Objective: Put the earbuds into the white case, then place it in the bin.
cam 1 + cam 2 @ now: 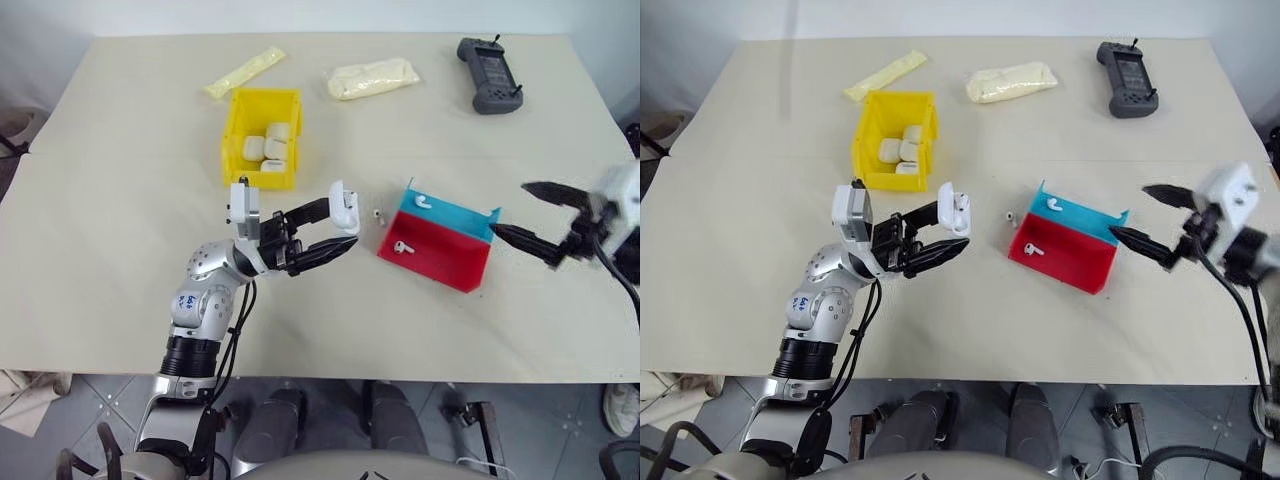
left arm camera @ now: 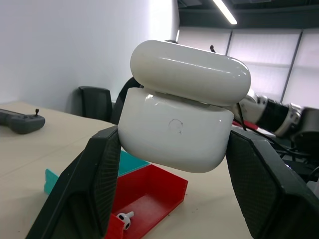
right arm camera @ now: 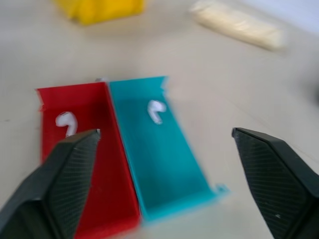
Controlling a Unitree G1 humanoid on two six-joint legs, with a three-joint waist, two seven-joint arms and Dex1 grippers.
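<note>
- Progress looks early to me: no earbud appears to be in the case, and two lie in the tray.
- The left gripper [image 1: 345, 233] is clamped on the white case [image 1: 345, 209], holding it up off the table [image 1: 120, 250] between the bin [image 1: 236, 134] and the red-and-blue tray [image 1: 455, 268]; its lid stands partly raised.
- The right gripper [image 1: 522, 210] hangs with its fingers spread wide and empty, just beyond the tray's outer end.
- One of the earbuds [image 1: 402, 247] lies in the red half of the tray, another [image 1: 422, 201] in the blue half.
- A small white piece [image 1: 377, 214] sits on the table between the held case and the tray; I cannot tell whether it is an earbud.
- The yellow bin already holds several similar white cases [image 1: 270, 148].
- Left to do, as I judge it: pick up each earbud, seat both in the case, shut the lid, then carry the case over and set it in the bin.
</note>
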